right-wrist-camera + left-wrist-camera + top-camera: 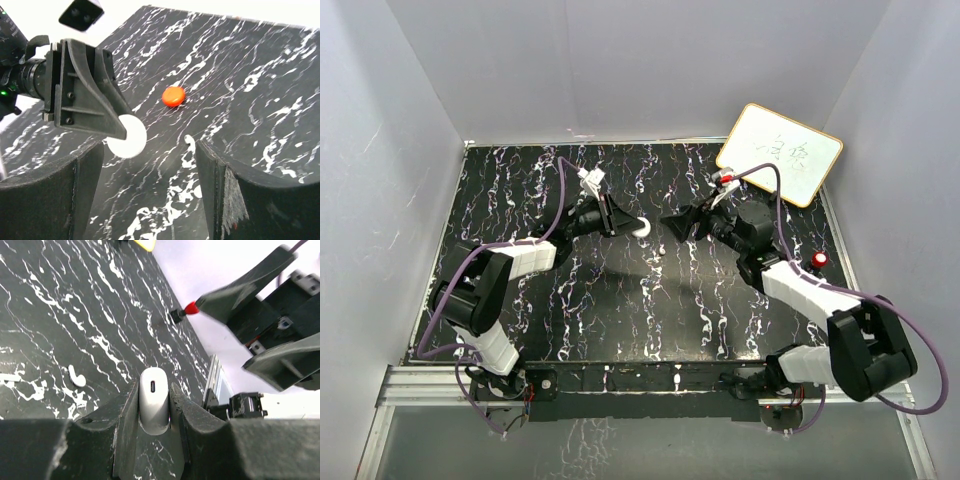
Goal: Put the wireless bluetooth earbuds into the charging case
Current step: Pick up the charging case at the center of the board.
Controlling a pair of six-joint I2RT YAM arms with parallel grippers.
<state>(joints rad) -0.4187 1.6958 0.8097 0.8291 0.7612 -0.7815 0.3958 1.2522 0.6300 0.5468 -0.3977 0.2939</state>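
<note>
On the left, the left gripper [154,390] is closed tight on the white charging case [131,142]. Its two dark fingers [117,425] press the case from both sides. The case stands up between them, above the black marbled table [570,300], with its small port toward the wrist camera. A little right of the case, and nearer to the arm bases in the top view, one white earbud [76,376] lies flat on the table. Nothing touches it. It sits below the gap between the two grippers, near both of them. Seen from the right wrist, it is just in front of the right-hand finger. Farther on in that view, an orange-red round puck [173,96] rests on the table, apart from the earbud. Next comes the right gripper [150,170], which faces the case from the right side. Its fingers [240,200] stand wide apart and hold nothing. At the right edge of the table there is a small red piece [819,261], and at the far right corner a whiteboard [780,153] leans against the wall.
</note>
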